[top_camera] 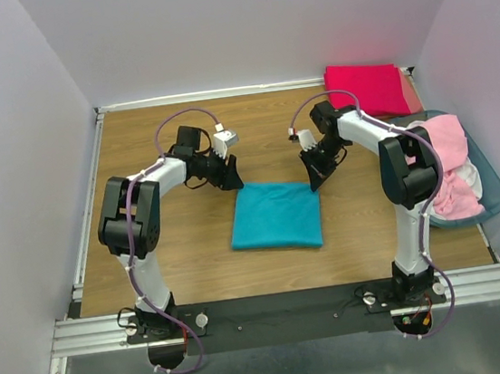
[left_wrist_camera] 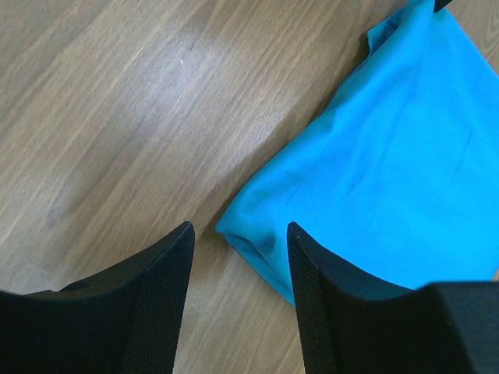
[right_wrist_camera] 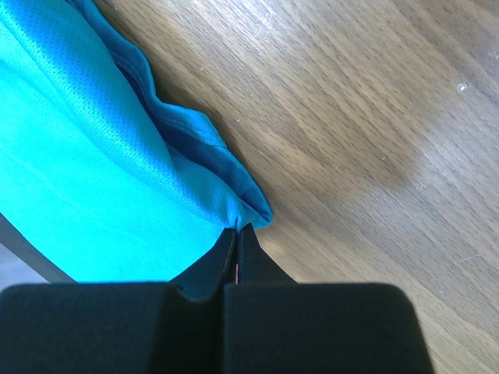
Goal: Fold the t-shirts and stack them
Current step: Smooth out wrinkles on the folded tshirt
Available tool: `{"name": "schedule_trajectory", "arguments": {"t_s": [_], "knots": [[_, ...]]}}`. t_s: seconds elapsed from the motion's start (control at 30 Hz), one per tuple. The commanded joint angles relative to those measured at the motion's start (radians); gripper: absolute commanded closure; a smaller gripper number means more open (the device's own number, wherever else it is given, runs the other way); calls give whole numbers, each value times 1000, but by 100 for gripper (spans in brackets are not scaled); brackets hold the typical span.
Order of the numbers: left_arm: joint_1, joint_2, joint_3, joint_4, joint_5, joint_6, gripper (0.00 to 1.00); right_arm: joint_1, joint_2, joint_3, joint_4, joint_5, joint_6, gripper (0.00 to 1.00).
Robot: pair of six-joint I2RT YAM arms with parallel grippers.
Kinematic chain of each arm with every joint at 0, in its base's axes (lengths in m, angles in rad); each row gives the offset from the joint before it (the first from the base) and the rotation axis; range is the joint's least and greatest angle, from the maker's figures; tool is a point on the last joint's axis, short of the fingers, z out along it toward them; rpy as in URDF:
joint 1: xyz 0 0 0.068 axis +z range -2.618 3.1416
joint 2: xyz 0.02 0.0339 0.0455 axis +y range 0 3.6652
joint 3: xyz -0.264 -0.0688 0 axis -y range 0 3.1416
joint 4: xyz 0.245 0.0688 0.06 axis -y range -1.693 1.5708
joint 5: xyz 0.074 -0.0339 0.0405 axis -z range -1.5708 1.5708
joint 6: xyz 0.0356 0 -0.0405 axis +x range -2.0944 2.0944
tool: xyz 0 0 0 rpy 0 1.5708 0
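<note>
Surface [top_camera: 194,253] of wood carries a folded teal shirt [top_camera: 276,216] at its middle. Left fingers [left_wrist_camera: 164,296] stand parted over its far-left corner; right fingers [right_wrist_camera: 257,269] are pressed together at the far-right corner. A folded crimson shirt [top_camera: 366,88] sits far right; pink shirts [top_camera: 448,167] heap in the basket [top_camera: 495,201] beside the right arm.

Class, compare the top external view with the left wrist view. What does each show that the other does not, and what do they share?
Only the top external view: the whole right gripper at the far right corner of the teal t-shirt, a folded crimson-pink t-shirt at the table's far right, and light pink shirts in a basket.
Only the left wrist view: the left gripper seen close up, open, with the teal t-shirt's corner in the gap between its fingers, ungripped.
Both: the teal t-shirt lying folded on the wooden table.
</note>
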Motion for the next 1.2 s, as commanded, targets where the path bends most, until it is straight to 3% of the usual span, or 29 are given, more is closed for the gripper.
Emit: {"name": "schedule_trajectory", "arguments": {"t_s": [0.0, 0.3, 0.37, 0.4, 0.5, 0.53, 0.6, 0.8, 1.17], "knots": [[0, 19, 24, 6, 56, -7, 44, -4, 25, 17, 4, -34, 11, 100], [2, 88, 30, 0, 76, -11, 55, -4, 23, 6, 15, -51, 21, 100], [5, 95, 32, 18, 78, -19, 67, -3, 19, 3, 16, -51, 25, 99], [5, 95, 29, 19, 75, -24, 67, -3, 19, 2, 18, -49, 25, 99], [9, 79, 18, 32, 79, -22, 81, -4, 10, -6, 19, -49, 25, 99], [13, 63, 13, 34, 80, -18, 91, -4, 5, -10, 19, -46, 25, 99], [32, 28, -8, 34, 81, -10, 100, -4, -7, -24, 21, -39, 24, 99], [111, -46, -66, 58, 129, 10, 100, -3, -32, -53, 30, -25, 27, 100], [126, 45, -40, 89, 124, -5, 100, -4, 45, 66, 45, -49, 62, 99]]}}
